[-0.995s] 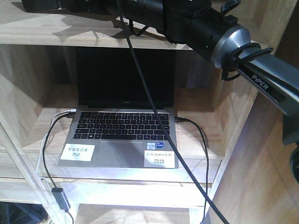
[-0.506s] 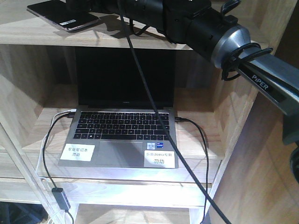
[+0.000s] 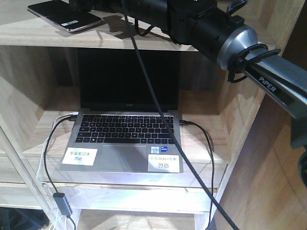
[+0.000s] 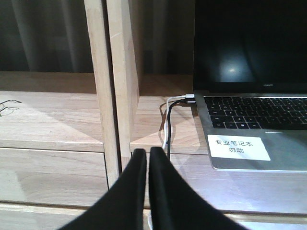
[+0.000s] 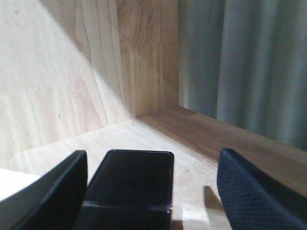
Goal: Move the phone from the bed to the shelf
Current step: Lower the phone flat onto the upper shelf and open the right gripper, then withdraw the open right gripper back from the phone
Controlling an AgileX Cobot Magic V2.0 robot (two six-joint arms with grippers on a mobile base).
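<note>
Phone lying flat on the shelf's top board

The shelf (image 3: 43,33) is carrying the phone (image 3: 64,15) near its front edge; the right gripper (image 5: 153,191) is spread wide around it, not touching, while the left gripper (image 4: 147,160) is pressed together beside the laptop (image 4: 254,120).

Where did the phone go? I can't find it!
The phone lies flat on the top board of the shelf, at the upper left of the front view, above the open laptop. In the right wrist view it sits between the open right gripper's fingers.

Black arm (image 3: 201,24), silver collar (image 3: 238,45), "PiPER" lettering (image 3: 267,83)
</note>
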